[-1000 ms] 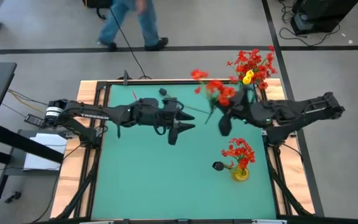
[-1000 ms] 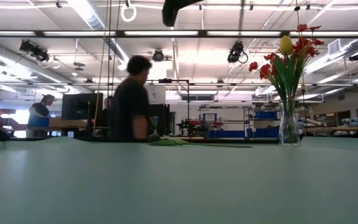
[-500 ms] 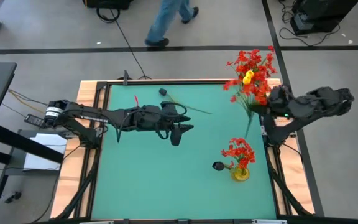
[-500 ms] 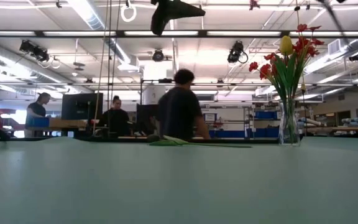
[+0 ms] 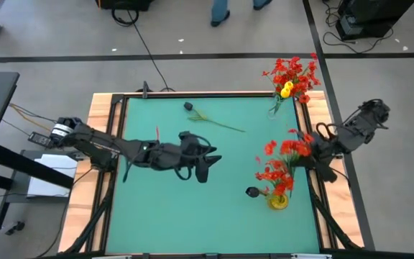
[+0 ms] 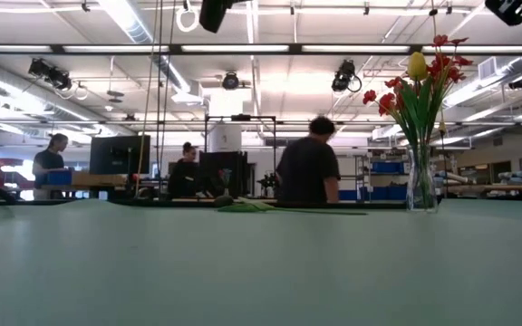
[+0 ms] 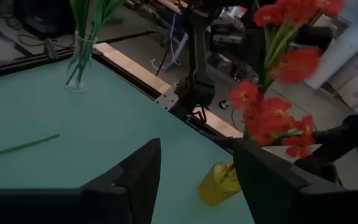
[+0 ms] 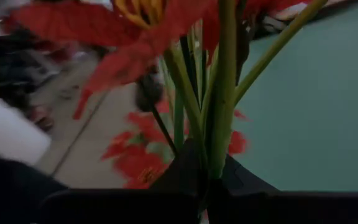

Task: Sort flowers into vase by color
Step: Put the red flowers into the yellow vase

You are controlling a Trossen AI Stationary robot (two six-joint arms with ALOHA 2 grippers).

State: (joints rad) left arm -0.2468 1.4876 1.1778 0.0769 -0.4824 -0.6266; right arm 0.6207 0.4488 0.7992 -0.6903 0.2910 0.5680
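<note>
Red flowers (image 5: 287,149) are hanging above a yellow vase's red bunch (image 5: 274,178); red and yellow blooms (image 5: 291,75) are standing in glass; one dark-headed stem (image 5: 210,120) is lying flat.

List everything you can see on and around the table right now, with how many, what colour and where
Clear vase: one, far right corner of the table, holding red flowers and two yellow flowers.
Yellow vase: one, near right side, holding red blooms; a small dark head shows just beside it.
Held red flowers: a bunch, above the yellow vase.
Loose stem: one, green with a dark head, lying on the far middle of the table.
Table: one, green top, wooden edge.
People: three in the room behind in the low view; legs on the floor in the high view.
Left gripper: open, empty, over the table's middle.
Right gripper: shut on the held red flowers, at the right edge.
</note>
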